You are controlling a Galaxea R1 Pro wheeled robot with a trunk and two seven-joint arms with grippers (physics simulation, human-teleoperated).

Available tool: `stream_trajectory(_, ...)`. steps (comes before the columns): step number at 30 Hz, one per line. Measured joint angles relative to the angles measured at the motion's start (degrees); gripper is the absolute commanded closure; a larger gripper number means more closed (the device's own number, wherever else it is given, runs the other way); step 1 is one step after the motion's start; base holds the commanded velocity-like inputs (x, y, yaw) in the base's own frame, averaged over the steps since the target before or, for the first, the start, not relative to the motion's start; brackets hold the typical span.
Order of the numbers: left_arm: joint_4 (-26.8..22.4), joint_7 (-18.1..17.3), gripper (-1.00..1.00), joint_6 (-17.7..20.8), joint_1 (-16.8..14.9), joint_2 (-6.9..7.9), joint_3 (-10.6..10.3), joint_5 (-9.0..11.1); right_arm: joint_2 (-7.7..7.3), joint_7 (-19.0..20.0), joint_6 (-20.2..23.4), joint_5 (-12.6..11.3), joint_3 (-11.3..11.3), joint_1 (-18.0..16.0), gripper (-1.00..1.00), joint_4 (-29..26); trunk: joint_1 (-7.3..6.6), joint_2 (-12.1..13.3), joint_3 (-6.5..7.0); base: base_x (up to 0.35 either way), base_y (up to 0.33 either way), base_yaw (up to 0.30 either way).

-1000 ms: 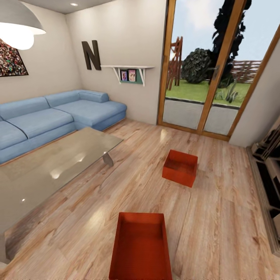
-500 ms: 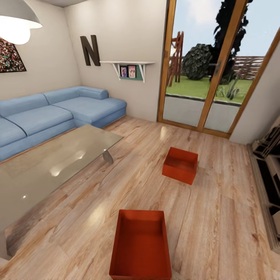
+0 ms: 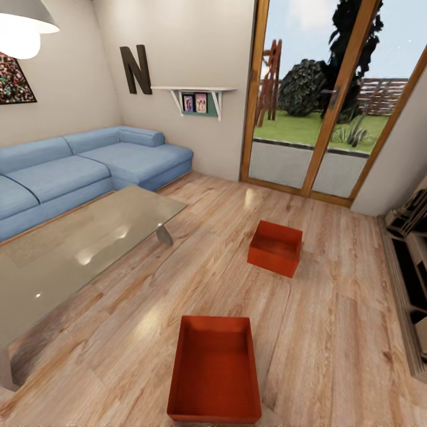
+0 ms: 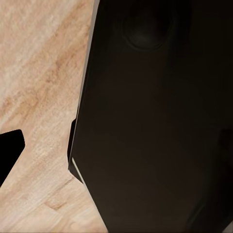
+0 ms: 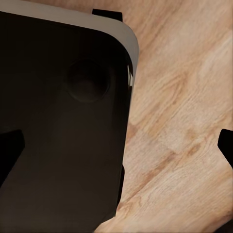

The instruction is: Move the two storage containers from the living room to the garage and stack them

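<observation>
Storage containers wait on the wood plank floor (image 3: 332, 332) of the living room: the near bin (image 3: 214, 370) just ahead, the far bin (image 3: 275, 248) towards the glass doors (image 3: 314, 101). Judging by this, pickup hasn't begun; next comes reaching down for the near one (whether either gripper is wide or closed, I cannot tell). A blue sofa (image 3: 89, 169) and glass table (image 3: 77, 249) stand left.

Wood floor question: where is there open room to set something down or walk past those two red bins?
A bare stretch of wood floor lies between the near container and the dark shelving. Another runs between the far container and the glass doors. The floor between the two bins is also open. It is tighter near the glass coffee table and blue sofa.
</observation>
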Motion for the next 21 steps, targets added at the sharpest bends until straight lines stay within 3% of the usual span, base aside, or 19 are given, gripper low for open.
stream_trajectory(21, 0.0, 0.0, -1.0, 0.0, 0.0, 0.0, 0.0, 0.0, 0.0, 0.0, 0.0, 0.0, 0.0, 0.0, -1.0, 0.0, 0.0, 0.0, -1.91, 0.0, 0.0, 0.0)
